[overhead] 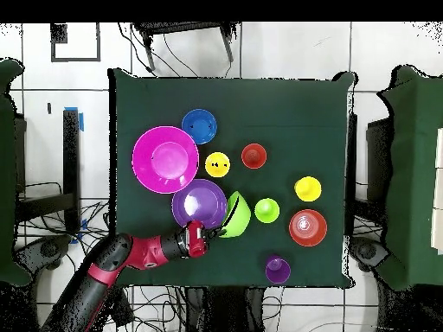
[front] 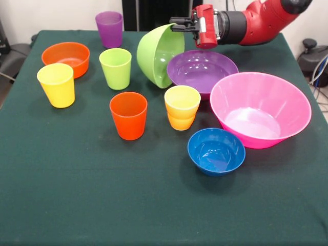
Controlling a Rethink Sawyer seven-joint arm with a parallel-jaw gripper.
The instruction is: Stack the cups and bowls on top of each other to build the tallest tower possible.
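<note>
The red and black arm's pincer [front: 178, 24] pinches the rim of the medium lime green glossy plastic bowl [front: 156, 55], which is tipped on its side with its opening facing the medium purple glossy plastic bowl [front: 201, 70]. The green bowl's lower edge is touching the purple bowl's rim. Taking the purple bowl as landmark on the dark green counter [front: 154, 205]: in the front view, the very large pink plastic bowl [front: 260, 108] stands just beside it, nearer the camera. The yellow-orange plastic cup [front: 182, 107] stands just in front of it, the small blue bowl [front: 216, 151] farther in front. The lime green cup [front: 116, 68], orange-red cup [front: 128, 115], yellow cup [front: 56, 84], small orange bowl [front: 66, 58] and purple cup [front: 109, 28] stand to the left of the tipped bowl.
</note>
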